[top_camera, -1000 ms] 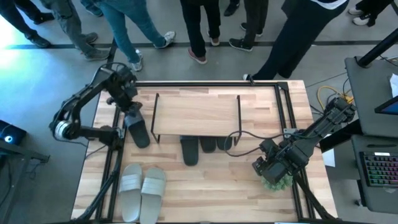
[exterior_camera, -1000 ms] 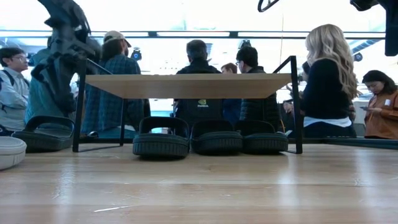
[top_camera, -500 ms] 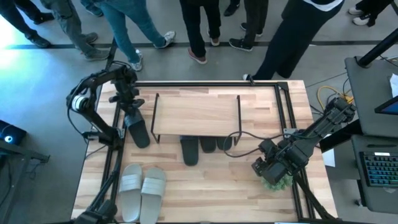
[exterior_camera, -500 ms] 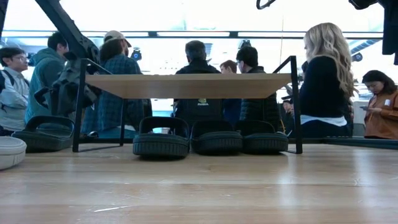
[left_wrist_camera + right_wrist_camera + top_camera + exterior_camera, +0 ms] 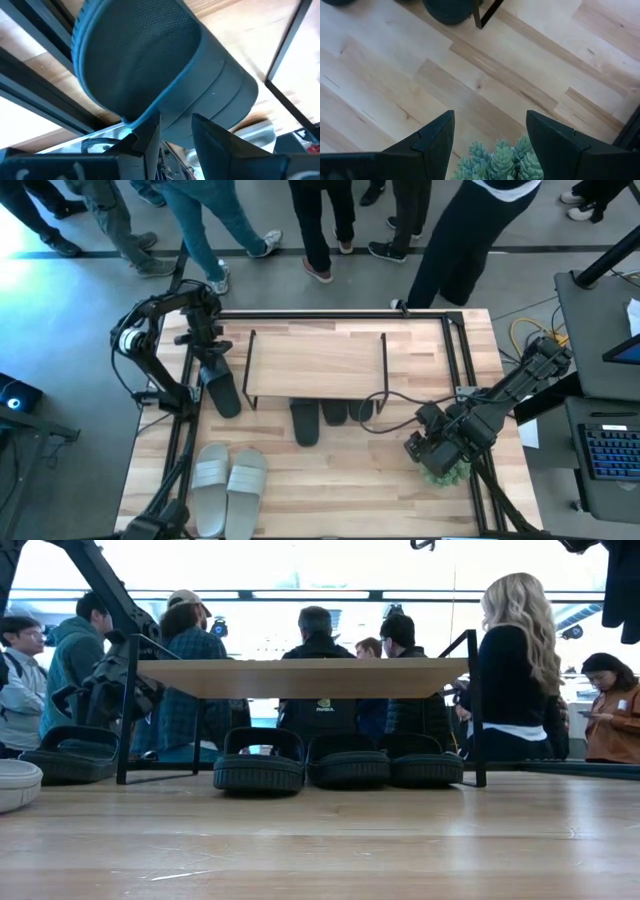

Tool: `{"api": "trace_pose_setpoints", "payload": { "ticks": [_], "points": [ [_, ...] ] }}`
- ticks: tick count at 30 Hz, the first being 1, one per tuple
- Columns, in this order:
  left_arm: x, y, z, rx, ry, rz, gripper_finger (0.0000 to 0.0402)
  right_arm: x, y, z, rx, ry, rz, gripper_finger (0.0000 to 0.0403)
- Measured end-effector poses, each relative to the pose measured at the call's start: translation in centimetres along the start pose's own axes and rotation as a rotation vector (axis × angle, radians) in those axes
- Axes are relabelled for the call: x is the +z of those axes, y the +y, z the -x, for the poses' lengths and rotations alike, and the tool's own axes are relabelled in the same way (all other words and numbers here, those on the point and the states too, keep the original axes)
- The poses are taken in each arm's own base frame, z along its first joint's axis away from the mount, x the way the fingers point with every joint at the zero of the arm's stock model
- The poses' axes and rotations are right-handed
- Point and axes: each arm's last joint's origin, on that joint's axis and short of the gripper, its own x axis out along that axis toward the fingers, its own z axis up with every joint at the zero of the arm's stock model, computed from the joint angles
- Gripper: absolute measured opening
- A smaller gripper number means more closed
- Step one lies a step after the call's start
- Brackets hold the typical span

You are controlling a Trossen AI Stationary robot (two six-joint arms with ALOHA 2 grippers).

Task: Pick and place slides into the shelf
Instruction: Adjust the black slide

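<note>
The counter carries the shelf, and three black slides stand under it already. A fourth black slide lies just beside the shelf's left legs. The left gripper is at its heel end; its jaws are narrow and have nothing between them yet. Two pale slides wait near the front. The right gripper has wide, empty jaws over a small plant. A thin grip may slip, or the slide may hit the leg.
</note>
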Motion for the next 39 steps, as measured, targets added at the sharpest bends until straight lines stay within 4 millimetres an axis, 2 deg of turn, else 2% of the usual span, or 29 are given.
{"api": "trace_pose_setpoints", "payload": {
  "ticks": [8,12,25,30,39],
  "points": [
    [-0.9,-0.1,0.7,0.038,-0.042,0.008,0.0100,0.0,0.0,0.0,0.001,-0.009,-0.003,0.0238],
    [-1.2,-0.6,1.5,-0.007,-0.083,0.043,0.0100,0.0,0.0,0.0,0.003,-0.008,-0.005,0.0238],
    [-0.1,-0.6,1.8,-0.022,-0.072,0.204,0.0100,0.0,0.2,0.0,0.023,-0.005,-0.021,0.0238],
    [0.7,-0.6,1.7,-0.065,-0.116,0.327,0.0100,0.0,0.2,0.0,0.024,-0.005,-0.021,0.0238],
    [0.2,-0.3,2.8,-0.081,-0.064,0.320,0.0100,0.0,0.2,0.0,0.024,-0.004,-0.022,0.0238]
  ]
}}
